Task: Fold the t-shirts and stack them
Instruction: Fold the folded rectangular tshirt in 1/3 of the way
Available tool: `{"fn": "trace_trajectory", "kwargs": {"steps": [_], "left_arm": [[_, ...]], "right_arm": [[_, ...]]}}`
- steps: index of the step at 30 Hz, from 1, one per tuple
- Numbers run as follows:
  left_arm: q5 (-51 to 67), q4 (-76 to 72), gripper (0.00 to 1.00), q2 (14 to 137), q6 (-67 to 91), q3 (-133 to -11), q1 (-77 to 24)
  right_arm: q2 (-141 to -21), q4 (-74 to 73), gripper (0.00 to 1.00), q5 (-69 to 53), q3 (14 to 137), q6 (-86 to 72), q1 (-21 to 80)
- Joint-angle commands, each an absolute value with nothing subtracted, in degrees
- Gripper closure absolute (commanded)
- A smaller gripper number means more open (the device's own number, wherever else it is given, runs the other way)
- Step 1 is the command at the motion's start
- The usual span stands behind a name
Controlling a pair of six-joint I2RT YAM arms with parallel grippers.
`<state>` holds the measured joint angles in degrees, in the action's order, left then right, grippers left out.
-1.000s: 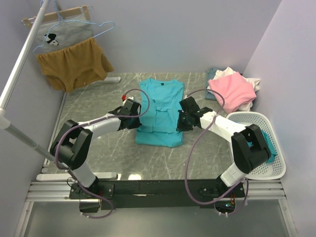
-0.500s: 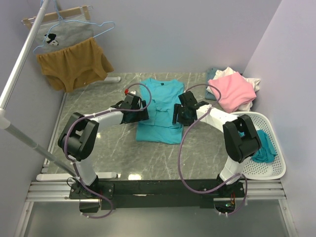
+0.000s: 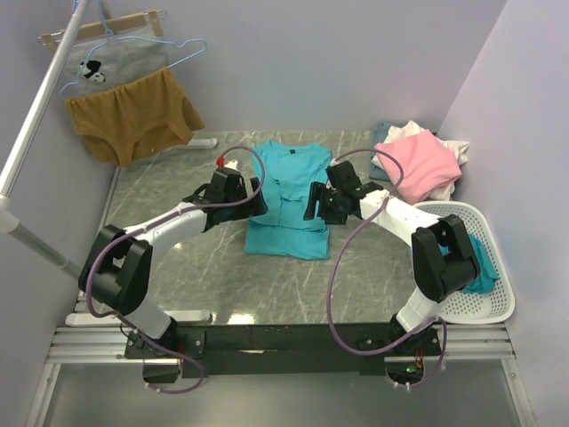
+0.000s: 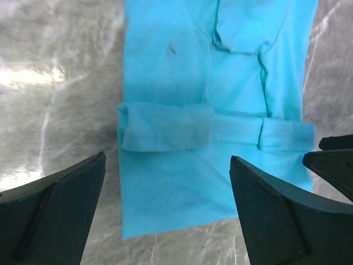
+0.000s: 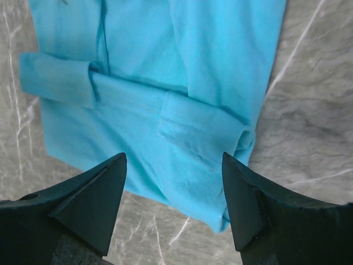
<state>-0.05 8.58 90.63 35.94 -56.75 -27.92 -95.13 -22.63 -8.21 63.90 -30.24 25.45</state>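
Since both sleeves look tucked in, the next good move is likely folding the soft turquoise cloth t-shirt [image 3: 289, 200] in half. The left tool [image 4: 166, 163] and the right tool [image 5: 174, 160] hang over it, both spread wide and holding nothing. Each should pinch one near corner of the hem and lift together, so the fold comes out straight. The shirt lies flat in the middle of the grey marble tabletop [image 3: 178, 258], nearer the far edge.

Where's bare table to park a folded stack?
Free: the near strip of table between the turquoise t-shirt and the near edge; the far-left corner below the brown garment. Crowded: far right, the pink-topped shirt pile and the white basket.
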Motion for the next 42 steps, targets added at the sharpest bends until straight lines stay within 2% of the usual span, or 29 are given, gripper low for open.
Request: {"fn": "trace_trajectory", "kwargs": {"steps": [1,6,19,27,35,42], "left_arm": [[5.27,6.59,0.01,90.52,36.82,-55.55,-27.86],[9.13,6.42,0.01,93.60,37.09,-57.13,-27.86],[9.41,5.89,0.01,98.44,36.48,-60.12,-27.95],[7.65,6.06,0.01,101.07,35.95,-63.45,-27.86],[5.80,6.50,0.01,105.81,34.37,-70.04,-27.60],[6.76,6.42,0.00,109.24,34.80,-74.35,-26.11]], "right_arm": [[-93.95,-20.39,0.24,-10.46,62.75,-31.46,25.14],[-94.75,-21.36,0.24,-9.67,62.93,-31.73,25.31],[-94.92,-23.38,0.24,-6.24,62.93,-31.47,25.22],[-98.96,-18.46,0.24,-10.55,63.02,-32.17,25.23],[-103.01,-18.55,0.24,-7.56,67.93,-29.97,25.14],[-108.28,-21.71,0.24,-4.66,77.68,-27.77,23.82]]}}
